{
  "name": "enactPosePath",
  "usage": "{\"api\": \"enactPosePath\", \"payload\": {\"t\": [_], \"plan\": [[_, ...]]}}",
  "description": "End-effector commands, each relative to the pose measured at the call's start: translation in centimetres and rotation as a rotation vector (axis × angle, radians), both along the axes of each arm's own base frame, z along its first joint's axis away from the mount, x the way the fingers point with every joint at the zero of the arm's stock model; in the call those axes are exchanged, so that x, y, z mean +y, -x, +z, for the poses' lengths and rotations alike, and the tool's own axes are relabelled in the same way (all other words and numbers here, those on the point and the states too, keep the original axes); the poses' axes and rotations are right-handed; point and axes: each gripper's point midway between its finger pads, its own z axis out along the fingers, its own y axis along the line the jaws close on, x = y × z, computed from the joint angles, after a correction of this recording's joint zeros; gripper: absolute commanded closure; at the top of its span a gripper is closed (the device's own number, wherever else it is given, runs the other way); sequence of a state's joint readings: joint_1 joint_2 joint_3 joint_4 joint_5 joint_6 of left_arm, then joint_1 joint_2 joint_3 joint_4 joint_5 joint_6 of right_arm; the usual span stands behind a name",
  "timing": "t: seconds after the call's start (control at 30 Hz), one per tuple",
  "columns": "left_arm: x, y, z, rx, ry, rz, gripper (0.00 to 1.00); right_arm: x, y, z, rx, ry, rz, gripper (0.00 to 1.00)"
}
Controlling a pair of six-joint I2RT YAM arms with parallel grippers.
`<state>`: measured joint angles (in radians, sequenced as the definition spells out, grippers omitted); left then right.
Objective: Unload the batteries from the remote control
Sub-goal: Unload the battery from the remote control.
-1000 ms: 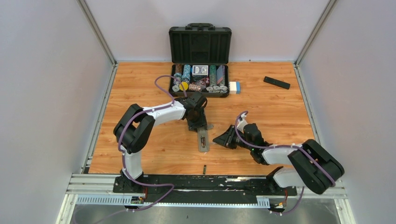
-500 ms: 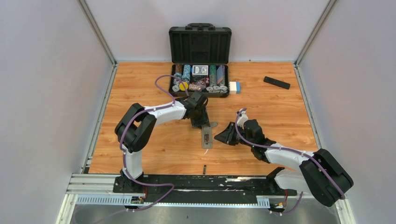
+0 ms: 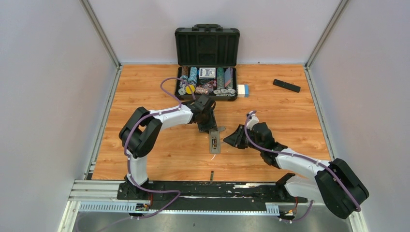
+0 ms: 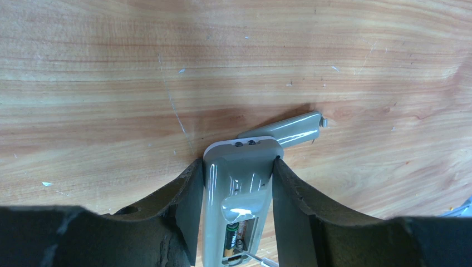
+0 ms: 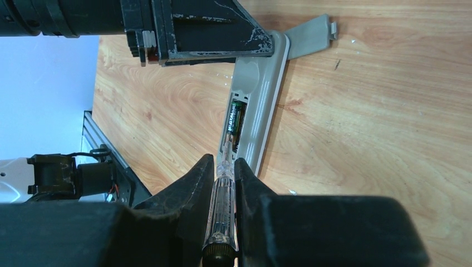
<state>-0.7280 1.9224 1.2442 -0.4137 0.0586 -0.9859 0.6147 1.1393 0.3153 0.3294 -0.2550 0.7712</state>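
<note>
1 battery [image 5: 236,121] sits in the open compartment of the grey remote [image 5: 261,94], which lies flat mid-table [image 3: 145,92]. Your left tool [image 4: 237,164] pinches the remote's far end, 1 finger on each long side. Your right tool [image 5: 224,161] is clamped on a clear-handled screwdriver [image 5: 221,206], its tip at the battery's near end; can't tell if it touches. The grey battery cover [image 4: 281,130] lies angled just beside the remote's far corner. 1 slim dark cylinder [image 3: 211,175] lies near the table's near edge, too small to confirm as a battery. An open poker chip case [image 3: 207,48] stands at the far edge, with a black remote [image 3: 286,85] to its right.
</note>
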Motion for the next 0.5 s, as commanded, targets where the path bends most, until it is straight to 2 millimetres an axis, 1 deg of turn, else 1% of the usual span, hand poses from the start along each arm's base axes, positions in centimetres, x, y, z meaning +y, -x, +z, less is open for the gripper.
{"api": "enactPosePath", "payload": {"t": [0.0,0.23,0.33,0.47], "plan": [[5.3,3.1,-7.3,0.107,-0.266,0.021,0.93,0.3,-1.4,0.9,-0.046,0.0,-0.018,1.0],[5.1,3.6,-7.6,0.113,-0.268,0.015,0.93,0.8,-1.9,-0.4,-0.001,-0.016,-0.046,1.0],[5.0,3.8,-7.6,0.119,-0.262,0.012,0.93,1.0,-1.6,-1.0,0.02,-0.03,-0.04,1.0],[5.2,3.8,-7.6,0.116,-0.265,0.016,0.93,1.3,-0.8,-1.3,0.048,-0.087,-0.024,1.0]]}}
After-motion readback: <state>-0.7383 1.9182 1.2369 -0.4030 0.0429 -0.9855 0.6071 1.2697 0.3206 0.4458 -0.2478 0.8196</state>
